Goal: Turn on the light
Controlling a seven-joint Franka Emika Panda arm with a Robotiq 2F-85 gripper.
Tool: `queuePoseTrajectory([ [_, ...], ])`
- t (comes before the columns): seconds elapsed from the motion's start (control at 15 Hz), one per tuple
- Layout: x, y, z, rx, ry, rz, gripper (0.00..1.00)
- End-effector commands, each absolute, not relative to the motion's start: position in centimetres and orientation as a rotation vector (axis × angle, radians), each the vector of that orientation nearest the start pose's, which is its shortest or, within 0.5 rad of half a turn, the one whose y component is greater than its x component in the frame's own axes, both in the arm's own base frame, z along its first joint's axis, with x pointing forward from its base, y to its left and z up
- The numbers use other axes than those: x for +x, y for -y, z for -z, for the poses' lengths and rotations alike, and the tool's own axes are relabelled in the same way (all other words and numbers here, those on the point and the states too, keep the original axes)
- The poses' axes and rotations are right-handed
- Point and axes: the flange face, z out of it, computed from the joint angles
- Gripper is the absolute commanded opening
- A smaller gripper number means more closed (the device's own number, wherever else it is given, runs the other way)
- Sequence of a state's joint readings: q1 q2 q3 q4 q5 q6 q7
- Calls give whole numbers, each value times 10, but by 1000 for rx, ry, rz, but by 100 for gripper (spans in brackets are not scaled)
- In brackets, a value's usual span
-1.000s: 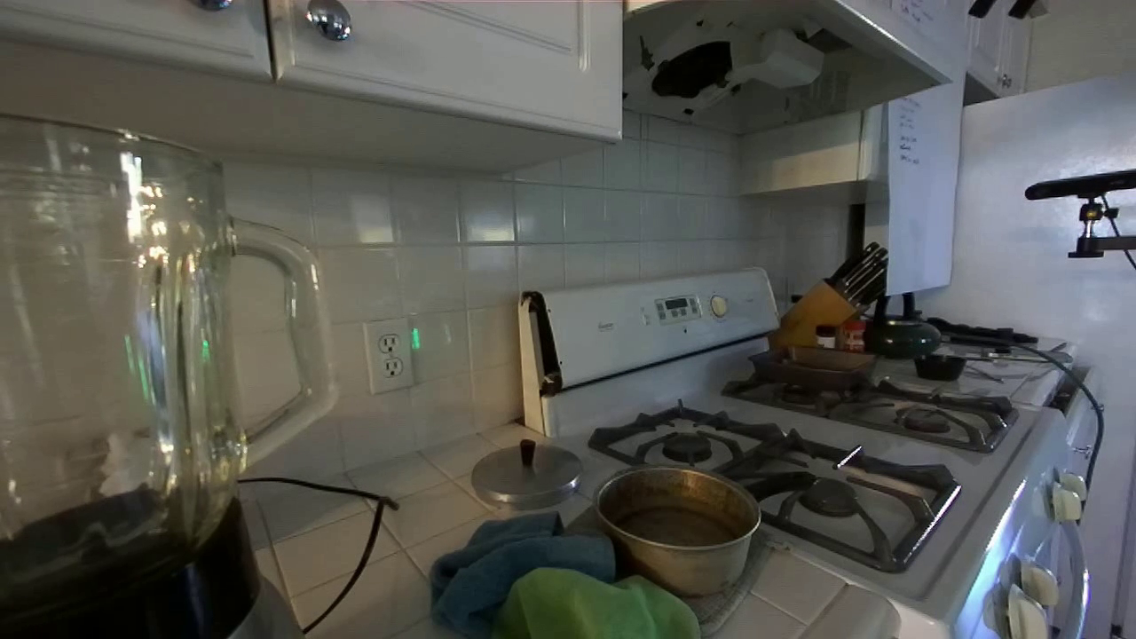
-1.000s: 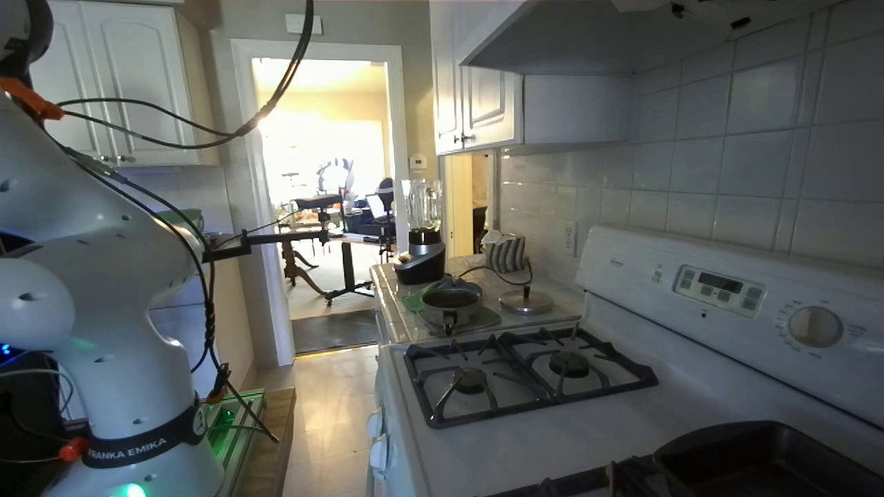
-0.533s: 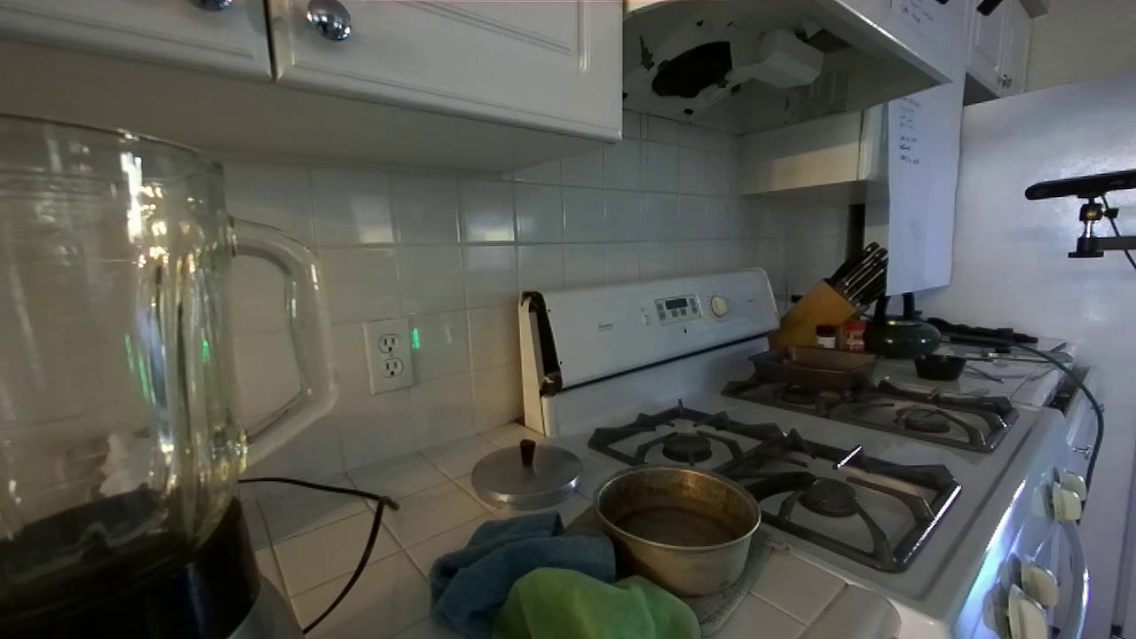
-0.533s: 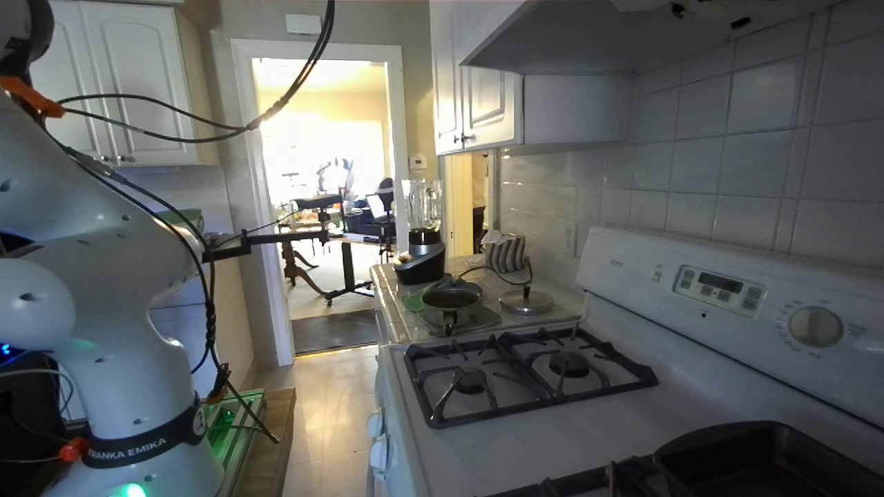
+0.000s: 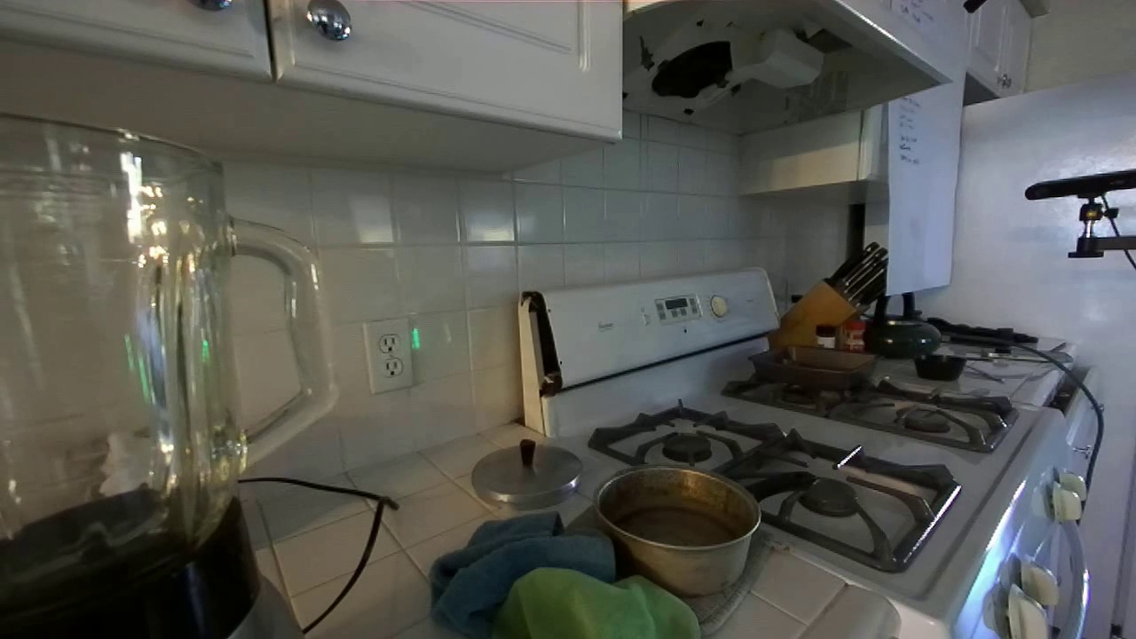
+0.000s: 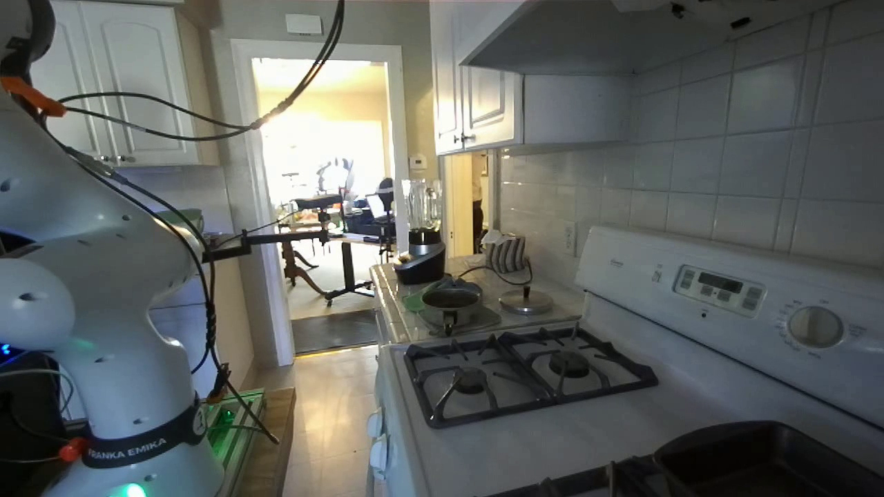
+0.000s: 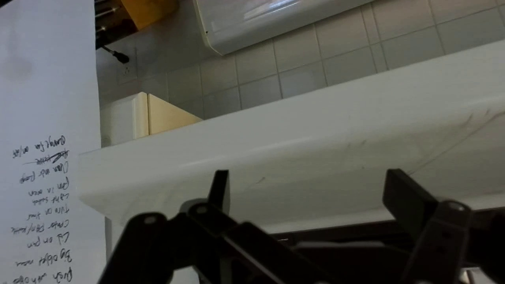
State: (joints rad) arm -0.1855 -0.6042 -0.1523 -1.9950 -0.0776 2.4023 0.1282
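Observation:
The white range hood (image 7: pixel 276 150) fills the middle of the wrist view, which shows the scene upside down. It also shows in both exterior views, over the stove (image 5: pixel 763 62) (image 6: pixel 573 41). A dark strip (image 7: pixel 375 230) runs along the hood's edge behind my fingers. My gripper (image 7: pixel 309 185) is open, with nothing between its fingers, in front of the hood's face. I cannot tell whether it touches the hood. One dark fingertip (image 5: pixel 974 4) shows at the top edge of an exterior view. I cannot make out a light switch or a lit lamp on the hood.
A paper with handwriting (image 7: pixel 43 98) hangs beside the hood. Below are the stove (image 6: pixel 587 428), a knife block (image 5: pixel 816 311), a pot (image 5: pixel 679 532) and a blender (image 5: pixel 275 355). White cabinets (image 6: pixel 483 103) adjoin the hood. Cables (image 6: pixel 304 83) hang from the arm.
At the top edge of an exterior view, the fingertips have moved up and left; only one shows now. The arm's hanging cables have swung right. A person has come into view through the far doorway.

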Motion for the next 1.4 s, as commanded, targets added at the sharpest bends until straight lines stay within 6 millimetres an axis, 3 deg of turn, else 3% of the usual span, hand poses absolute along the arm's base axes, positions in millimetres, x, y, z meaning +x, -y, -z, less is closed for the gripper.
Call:
queuePoseTrajectory([
  [0.0, 360, 160, -804, -2757, -643, 1549, 100],
  [0.4, 369, 164, -808, -2753, -649, 1584, 100],
  [0.87, 388, 186, -846, -2717, -580, 1805, 100],
  [1.33, 426, 211, -866, -2803, -478, 1822, 100],
])
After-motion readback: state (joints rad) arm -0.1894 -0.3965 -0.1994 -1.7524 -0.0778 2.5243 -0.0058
